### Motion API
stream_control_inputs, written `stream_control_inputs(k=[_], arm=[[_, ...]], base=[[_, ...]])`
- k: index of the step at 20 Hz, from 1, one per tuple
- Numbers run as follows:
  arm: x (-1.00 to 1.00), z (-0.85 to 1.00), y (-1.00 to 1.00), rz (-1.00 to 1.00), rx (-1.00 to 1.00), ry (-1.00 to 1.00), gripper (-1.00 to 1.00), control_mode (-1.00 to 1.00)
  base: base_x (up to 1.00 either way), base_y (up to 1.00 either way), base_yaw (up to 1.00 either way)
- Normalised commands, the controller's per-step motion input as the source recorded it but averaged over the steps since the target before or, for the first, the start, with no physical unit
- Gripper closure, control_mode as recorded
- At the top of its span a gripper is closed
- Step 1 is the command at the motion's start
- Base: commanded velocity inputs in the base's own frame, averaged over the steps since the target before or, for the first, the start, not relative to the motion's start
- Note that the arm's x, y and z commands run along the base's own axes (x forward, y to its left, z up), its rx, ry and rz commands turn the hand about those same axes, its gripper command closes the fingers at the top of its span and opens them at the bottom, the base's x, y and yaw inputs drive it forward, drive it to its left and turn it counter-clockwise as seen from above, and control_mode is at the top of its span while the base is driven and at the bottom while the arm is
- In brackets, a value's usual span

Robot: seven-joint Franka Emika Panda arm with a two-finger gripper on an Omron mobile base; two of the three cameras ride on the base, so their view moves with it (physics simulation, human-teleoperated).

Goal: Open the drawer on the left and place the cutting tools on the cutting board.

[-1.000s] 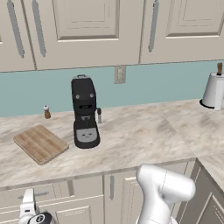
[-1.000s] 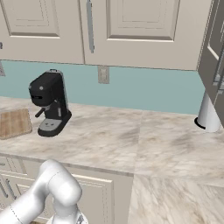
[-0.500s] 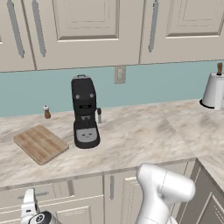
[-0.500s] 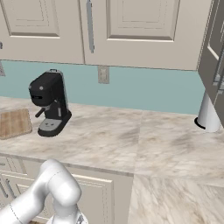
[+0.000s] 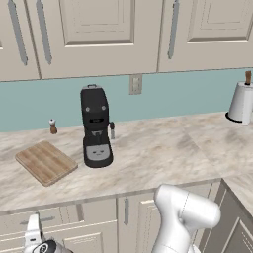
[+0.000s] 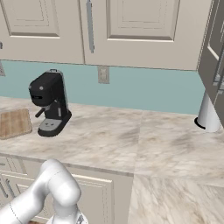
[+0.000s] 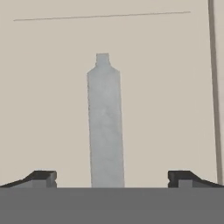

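1. Left base view: the marbled beige desk (image 5: 163,153) carries the flat rectangular light-brown wooden cutting board (image 5: 46,162) at its left end, just beside the black coffee machine (image 5: 96,127). The board lies bare; no cutting tools are visible on it.

2. Below the desk edge, at the left, sits the wide shallow cream-beige drawer (image 5: 59,215), closed, its front flush with the neighbouring cabinet fronts. The tools are presumably inside; this cannot be confirmed.

3. Handling judgement, drawer: rigid panel on slides, likely light, with moderate initial resistance. The front offers no purchase apart from the handle.

4. Take hold at the grey bar handle (image 7: 105,127), mid-length, with one finger on each side of the bar. A central grip should keep the pull straight and prevent the drawer from racking. The bar looks smooth, so the fingers should close fully behind it before pulling.

5. Arm pose: the white arm (image 5: 183,217) is folded low in front of the cabinets, the elbow raised and the forearm directed down and to the left.

6. Hand view: the claw (image 7: 111,178) faces the drawer front squarely, close to it. The handle runs between the two dark fingertips (image 7: 41,177), reaching down toward the claw's centre.

7. Claw state: spread fully wide, gripping nothing, no visible contact with the handle.
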Motion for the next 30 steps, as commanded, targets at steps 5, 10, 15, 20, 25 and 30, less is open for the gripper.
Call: stream_control_inputs(k=[5, 10, 15, 20, 25, 30], arm=[[0.25, -0.18, 0.06, 0.00, 0.00, -0.13, 1.00, -1.00], [0.31, -0.01, 0.09, 0.00, 0.00, -0.12, 1.00, -1.00], [0.24, 0.03, 0.00, 0.00, 0.00, -0.14, 1.00, -1.00], [0.28, 0.18, 0.04, 0.00, 0.00, -0.11, 1.00, -1.00], [0.23, 0.23, 0.14, 0.00, 0.00, -0.07, 1.00, -1.00], [0.19, 0.33, 0.19, 0.00, 0.02, -0.04, 1.00, -1.00]], base=[[0.00, 0.00, 0.00], [0.00, 0.00, 0.00], [0.00, 0.00, 0.00], [0.00, 0.00, 0.00], [0.00, 0.00, 0.00], [0.00, 0.00, 0.00]])
